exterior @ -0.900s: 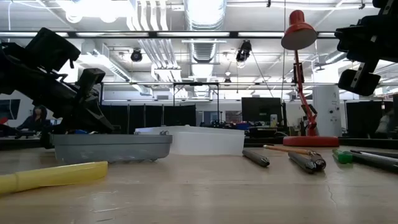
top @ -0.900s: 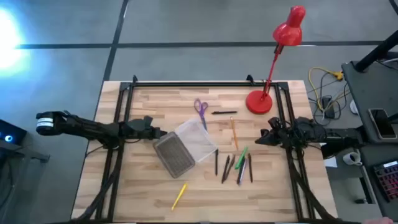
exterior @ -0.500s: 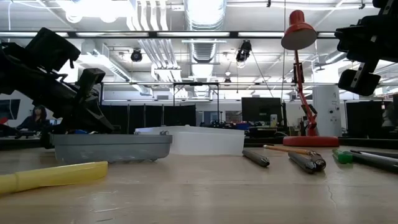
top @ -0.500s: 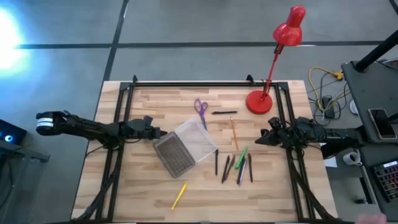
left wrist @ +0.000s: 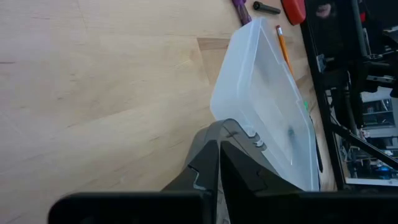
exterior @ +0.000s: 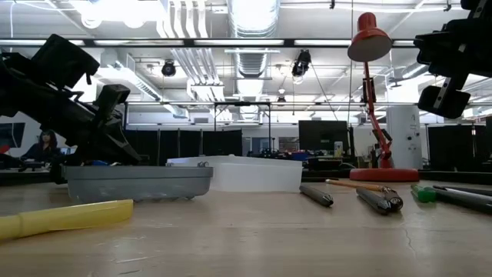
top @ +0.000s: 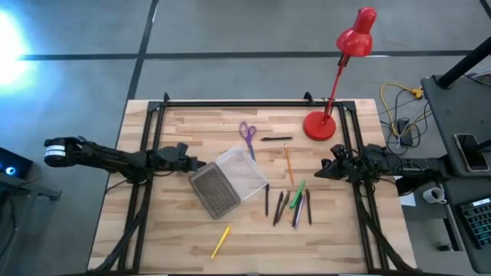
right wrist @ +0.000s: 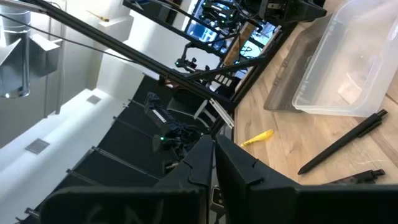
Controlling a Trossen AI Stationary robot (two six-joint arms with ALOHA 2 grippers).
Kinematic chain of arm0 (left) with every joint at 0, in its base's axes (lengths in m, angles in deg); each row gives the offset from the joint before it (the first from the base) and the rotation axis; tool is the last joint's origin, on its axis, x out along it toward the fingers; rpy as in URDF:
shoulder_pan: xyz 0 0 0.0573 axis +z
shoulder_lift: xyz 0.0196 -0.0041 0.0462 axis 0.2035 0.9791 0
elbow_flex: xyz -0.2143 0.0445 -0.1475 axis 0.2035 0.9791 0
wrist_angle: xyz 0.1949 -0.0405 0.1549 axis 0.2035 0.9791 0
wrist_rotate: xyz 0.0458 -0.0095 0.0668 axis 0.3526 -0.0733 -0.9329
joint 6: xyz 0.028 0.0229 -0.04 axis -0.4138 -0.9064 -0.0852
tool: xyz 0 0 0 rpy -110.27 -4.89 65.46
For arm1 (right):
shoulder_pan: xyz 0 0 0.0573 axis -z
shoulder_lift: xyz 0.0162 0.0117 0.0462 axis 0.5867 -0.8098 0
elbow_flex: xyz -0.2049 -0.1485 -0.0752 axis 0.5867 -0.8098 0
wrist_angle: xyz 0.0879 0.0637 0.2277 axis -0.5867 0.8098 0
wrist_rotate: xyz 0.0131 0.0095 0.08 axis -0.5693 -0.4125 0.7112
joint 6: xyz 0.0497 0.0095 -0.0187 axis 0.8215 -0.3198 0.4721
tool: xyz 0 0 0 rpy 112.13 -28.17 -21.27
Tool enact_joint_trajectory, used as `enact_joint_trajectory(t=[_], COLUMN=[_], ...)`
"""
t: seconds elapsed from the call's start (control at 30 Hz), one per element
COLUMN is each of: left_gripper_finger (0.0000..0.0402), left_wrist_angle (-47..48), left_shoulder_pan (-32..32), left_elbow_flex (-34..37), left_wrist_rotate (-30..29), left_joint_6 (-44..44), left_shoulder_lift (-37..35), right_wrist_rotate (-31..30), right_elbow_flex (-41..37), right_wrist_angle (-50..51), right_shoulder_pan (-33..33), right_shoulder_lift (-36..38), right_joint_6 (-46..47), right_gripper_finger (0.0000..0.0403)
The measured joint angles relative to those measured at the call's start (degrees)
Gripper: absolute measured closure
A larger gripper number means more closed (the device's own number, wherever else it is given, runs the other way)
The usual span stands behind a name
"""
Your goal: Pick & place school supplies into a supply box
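On the middle of the worktop (top: 184, 230), in the high view, lay the box (top: 228, 182), opened flat: its clear half pointed to the upper right, its grey ribbed half to the lower left. The left pincer (top: 198, 165) hovered just beside the grey half, on the left of it, fully closed and holding nothing. The right pincer (top: 320, 172) stayed at the right edge of the worktop, also fully closed and with nothing in it.

The scissors (top: 247, 133) lay above the box, near its upper corner. A black pen (top: 276, 139) lay level to the right of the scissors. Below it an orange pencil (top: 288, 163) pointed down the frame. Lower right of the box was a group of pens (top: 290, 205), dark ones and a green one, lying close side by side. A yellow pen (top: 221, 241) lay alone in the lower part of the frame, well apart from the others. The red lamp (top: 337, 77) stood at the upper right corner of the worktop.

In the low view the box (exterior: 184, 178) was in the middle, the yellow pen (exterior: 61, 217) in the lower left and dark pens (exterior: 354, 196) on the right. A person (exterior: 42, 146) sat far behind, at the left edge.
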Motion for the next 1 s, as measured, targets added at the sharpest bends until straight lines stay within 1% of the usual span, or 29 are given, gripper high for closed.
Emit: enact_joint_trajectory(t=[0.37,0.4,0.5,0.63,0.7,0.8,0.9,1.0], left_gripper_finger=[0.0401,0.0401,0.0401,0.0401,0.0401,0.0401,0.0401,0.0401], left_wrist_angle=[0.0,0.0,0.0,0.0,0.0,0.0,0.0,0.0], left_shoulder_pan=[0.0,0.0,0.0,0.0,0.0,0.0,0.0,0.0], left_elbow_flex=[0.0,0.0,0.0,0.0,0.0,0.0,0.0,0.0], left_wrist_rotate=[0.0,0.0,0.0,0.0,0.0,0.0,0.0,0.0], left_joint_6=[0.0,0.0,0.0,0.0,0.0,0.0,0.0,0.0], left_shoulder_lift=[0.0,0.0,0.0,0.0,0.0,0.0,0.0,0.0], right_wrist_rotate=[-0.2,-1.9,-13.7,-25.6,-27.2,-27.3,-28.0,-31.3], right_elbow_flex=[0.0,0.0,0.0,0.0,0.0,0.0,0.0,0.0], right_wrist_angle=[0.0,0.0,0.0,-0.7,-1.6,-6.6,-14.9,-24.1], right_shoulder_pan=[0.0,0.0,0.0,0.1,0.1,0.0,0.0,0.0], right_shoulder_lift=[0.0,0.0,-0.1,-0.6,-1.7,-5.5,-11.5,-18.6], right_joint_6=[-0.1,-0.6,-4.6,-3.7,-0.3,-0.4,-3.8,-8.9], right_gripper_finger=[0.039,0.039,0.039,0.039,0.039,0.039,0.039,0.039])
